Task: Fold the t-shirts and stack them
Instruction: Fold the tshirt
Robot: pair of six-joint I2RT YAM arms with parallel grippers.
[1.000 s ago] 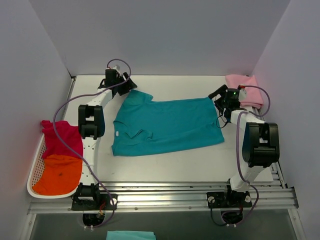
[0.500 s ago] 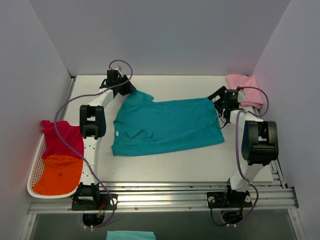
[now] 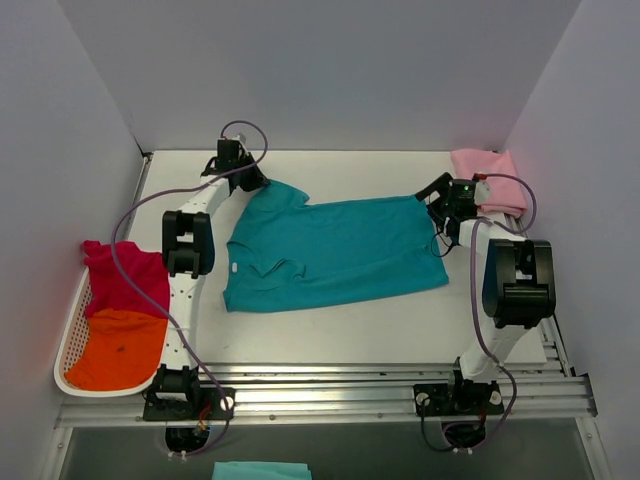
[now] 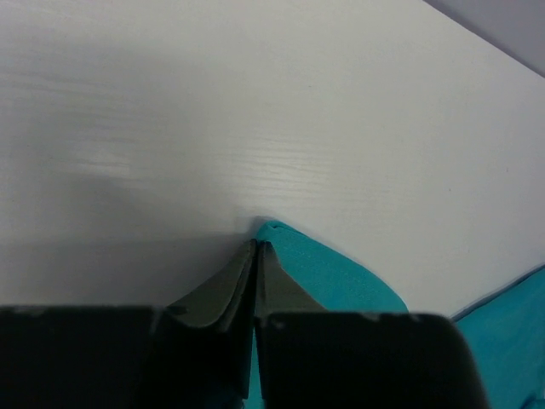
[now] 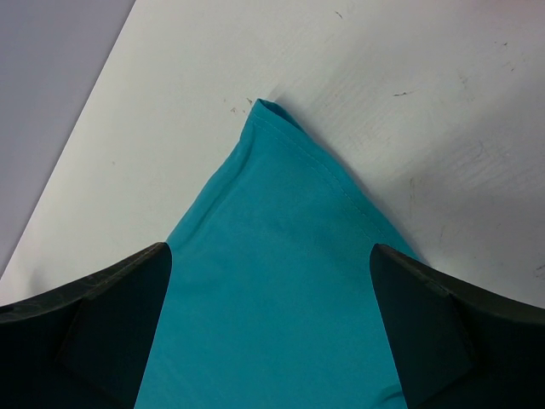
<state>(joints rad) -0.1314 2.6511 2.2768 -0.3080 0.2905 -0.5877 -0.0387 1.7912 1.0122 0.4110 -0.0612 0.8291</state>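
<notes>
Arms at far corners of teal t-shirt (image 3: 335, 250), flat mid-table.
Sleeve tip pinched in closed left gripper (image 4: 255, 247); right gripper (image 3: 432, 193) gaping over hem corner, pink t-shirt (image 3: 488, 178) just beside. Near tabletop (image 3: 350, 330) open; basket (image 3: 68, 335) at left edge.

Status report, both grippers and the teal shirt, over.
Left gripper shut on teal t-shirt, far left corner. Right gripper open, straddling far right corner. Shirt spread out, nothing on it.

Two white arms with black joint housings stand on a metal rail: the left arm (image 3: 180, 310) at lower left, the right arm (image 3: 490, 345) at lower right. Each trails a purple cable (image 3: 150, 198). The right pincer (image 5: 268, 247) has dark, wedge-shaped fingers (image 5: 94, 332).
</notes>
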